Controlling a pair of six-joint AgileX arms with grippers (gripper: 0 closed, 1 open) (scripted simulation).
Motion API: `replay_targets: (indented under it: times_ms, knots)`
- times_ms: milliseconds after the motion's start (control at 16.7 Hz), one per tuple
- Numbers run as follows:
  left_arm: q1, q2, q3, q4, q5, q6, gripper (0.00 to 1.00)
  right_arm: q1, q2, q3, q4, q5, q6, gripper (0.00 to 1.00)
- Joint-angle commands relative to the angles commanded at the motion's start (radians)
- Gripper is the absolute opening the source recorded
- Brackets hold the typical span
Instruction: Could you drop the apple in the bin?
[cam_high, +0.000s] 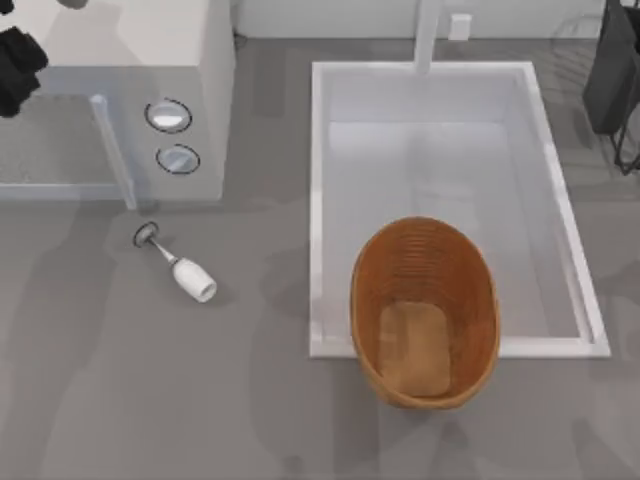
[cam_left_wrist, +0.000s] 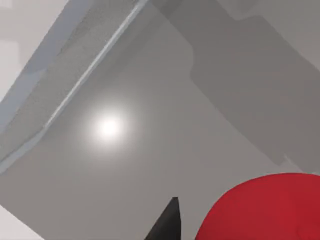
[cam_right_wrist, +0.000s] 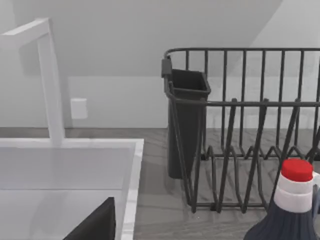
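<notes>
grey countertop runs across the whole scene, with a white sink basin (cam_high: 330, 200) set into its right half and a white raised unit at the far left. the left gripper (cam_high: 18, 58) sits at the far left corner over that unit. its wrist view shows one dark finger tip (cam_left_wrist: 167, 225) close beside the apple (cam_left_wrist: 265, 207), which looms large and red right at the camera; the fruit looks to be held there, though whether the fingers are clamped on it cannot be told from these pictures. the right arm is parked at the far right edge by a dark dish rack (cam_right_wrist: 250, 125), and the state of its fingers cannot be told either.

judging by this, the carry step is in hand: the apple is up with the left arm, well apart from the bin (cam_high: 425, 312), which stands at the near edge of the sink basin, overlapping its near rim. the next move calls for a long sweep right and toward the near side until the apple is above the basket's open mouth, then letting go.

a wine glass (cam_high: 178, 265) lies tipped on the counter between the two. a low path could knock it, so height matters. a red-capped bottle (cam_right_wrist: 290, 205) stands near the rack, clear of the route.
</notes>
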Motion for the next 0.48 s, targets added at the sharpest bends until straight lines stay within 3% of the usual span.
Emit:
replay_targets:
  times_ms: [480]
  knots:
    - [-0.311,0.307,0.501,-0.221,0.008,0.755,0.0,0.0,0.0,0.0,0.0,0.0,0.0,1.0]
